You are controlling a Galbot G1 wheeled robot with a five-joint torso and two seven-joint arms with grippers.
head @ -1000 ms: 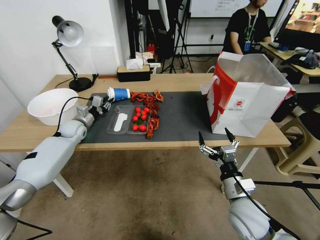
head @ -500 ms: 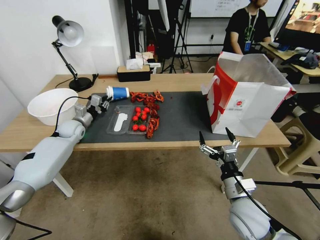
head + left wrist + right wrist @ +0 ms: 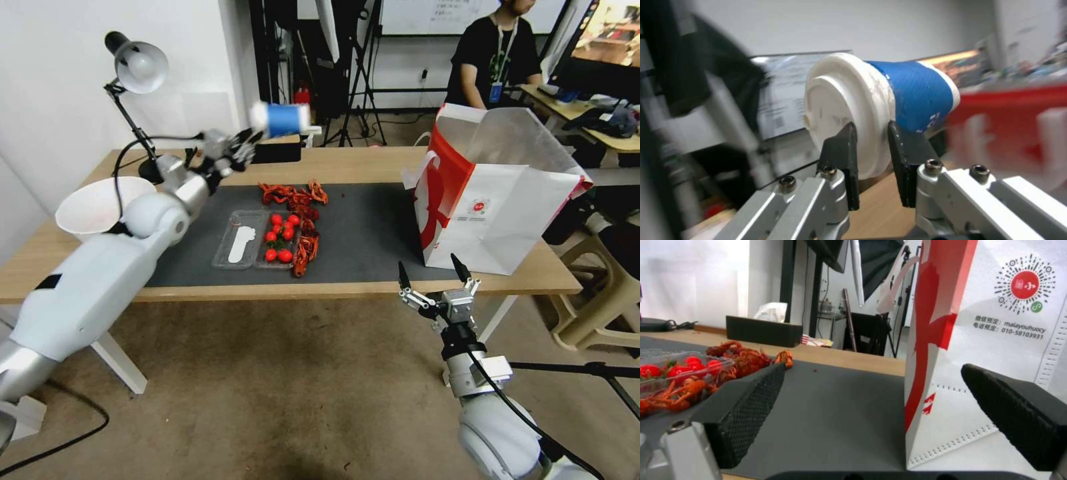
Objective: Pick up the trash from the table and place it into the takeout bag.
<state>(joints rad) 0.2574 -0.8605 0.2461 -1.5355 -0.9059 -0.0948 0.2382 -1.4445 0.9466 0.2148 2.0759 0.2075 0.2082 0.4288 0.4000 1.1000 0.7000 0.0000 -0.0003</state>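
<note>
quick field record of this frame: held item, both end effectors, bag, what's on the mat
held: blue paper cup with white lid, lying sideways, lifted above table
left end effector: shut on the cup's lid rim
right end effector: open, just in front of the table's front edge
bag: white-and-red paper takeout bag, upright, open
mat: clear plastic tray of red tomatoes, red crayfish shells

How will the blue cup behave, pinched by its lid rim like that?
Blue paper cup hangs sideways from the left claw, gripped only at the lid: lid could pop off. Thin paper wall, probably light and crushable. Round, so likely rolls if dropped.
</note>
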